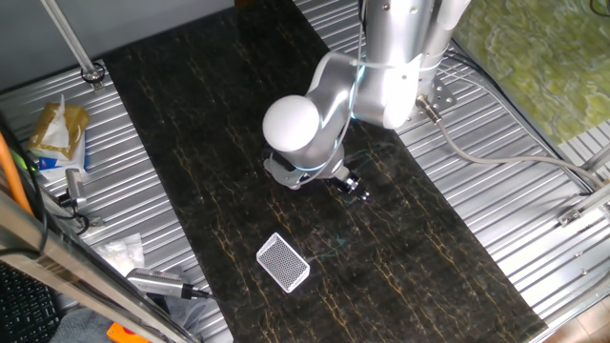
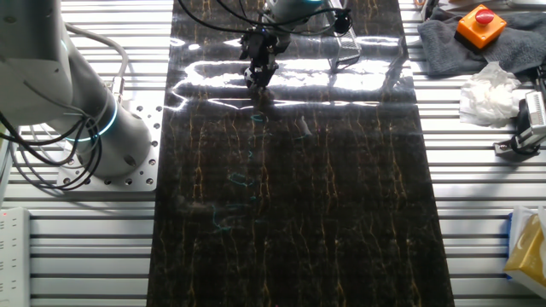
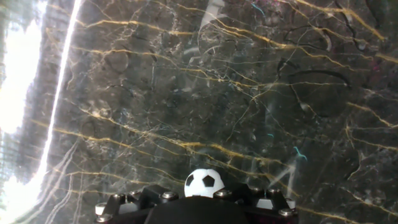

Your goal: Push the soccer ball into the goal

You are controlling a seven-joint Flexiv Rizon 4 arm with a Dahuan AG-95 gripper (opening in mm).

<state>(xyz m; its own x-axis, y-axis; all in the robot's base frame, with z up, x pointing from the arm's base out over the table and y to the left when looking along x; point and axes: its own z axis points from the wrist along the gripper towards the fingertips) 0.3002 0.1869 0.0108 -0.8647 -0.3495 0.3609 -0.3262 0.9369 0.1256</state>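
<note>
The claw [image 2: 258, 78] hung low over the dark marble slab [image 1: 400, 257], and from where I stood I could not tell whether it was open or closed: in one fixed view the arm's [image 1: 367, 81] bulky white joint covered most of it, and in the other fixed view it was only a small dark shape pointing down at the slab. The hand view cut the fingers off entirely, showing just a dark mount with bolt heads along the bottom edge. That view showed the soccer ball [image 3: 204, 183], sitting on the slab right against the mount. One fixed view also let me make it out. The goal [image 1: 283, 261] lay on the slab near the claw in one fixed view. In the other fixed view a pale frame [image 2: 345, 49] stood beyond the claw, too washed out by glare to identify.
</note>
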